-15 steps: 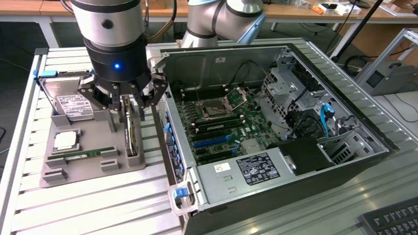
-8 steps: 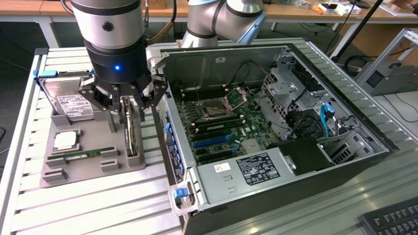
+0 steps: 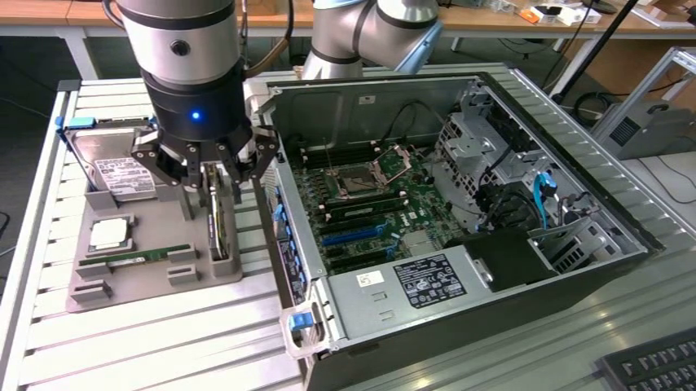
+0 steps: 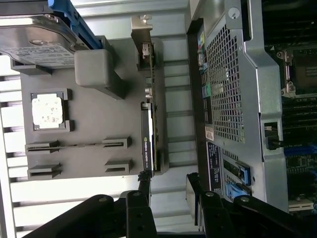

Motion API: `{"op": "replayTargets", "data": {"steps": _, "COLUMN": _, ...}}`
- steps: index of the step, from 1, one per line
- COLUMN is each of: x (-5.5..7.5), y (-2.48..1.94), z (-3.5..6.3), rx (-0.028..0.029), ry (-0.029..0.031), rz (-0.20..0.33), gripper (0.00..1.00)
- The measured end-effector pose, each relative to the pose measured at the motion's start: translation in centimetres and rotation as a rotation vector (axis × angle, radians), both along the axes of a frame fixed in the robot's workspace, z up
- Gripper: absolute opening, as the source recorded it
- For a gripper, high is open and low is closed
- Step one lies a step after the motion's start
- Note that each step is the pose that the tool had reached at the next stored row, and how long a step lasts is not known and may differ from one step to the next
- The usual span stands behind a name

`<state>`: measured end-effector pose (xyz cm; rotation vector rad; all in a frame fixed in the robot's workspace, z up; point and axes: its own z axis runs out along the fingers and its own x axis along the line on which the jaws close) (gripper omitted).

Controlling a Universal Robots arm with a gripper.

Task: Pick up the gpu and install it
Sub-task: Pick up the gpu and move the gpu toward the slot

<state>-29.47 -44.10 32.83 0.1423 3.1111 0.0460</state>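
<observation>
The gpu (image 3: 221,232) stands edge-on in a slot of the grey holder tray (image 3: 142,285), beside the open computer case (image 3: 435,204). In the wrist view the gpu (image 4: 151,119) is a thin green and black card with its silver bracket (image 4: 142,42) at one end. My gripper (image 3: 215,189) hangs above and beside the card's end away from the bracket, open, nothing between its fingers. In the wrist view my gripper (image 4: 168,191) has one fingertip (image 4: 144,184) in line with the card's edge. The other fingertip (image 4: 193,191) sits toward the case wall.
On the same tray lie a silver hard drive (image 3: 120,163), a square processor (image 3: 109,234) and a narrow memory stick (image 3: 136,259). The case's motherboard shows blue expansion slots (image 3: 354,236). A keyboard (image 3: 653,366) sits at the exterior view's lower right.
</observation>
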Motion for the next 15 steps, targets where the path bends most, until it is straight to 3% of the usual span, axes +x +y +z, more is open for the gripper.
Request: {"op": "replayTargets", "data": {"steps": 15, "x": 0.00, "y": 0.00, "z": -0.68, "rx": -0.0002, "ry": 0.0001, "rz": 0.000, "gripper": 0.42}}
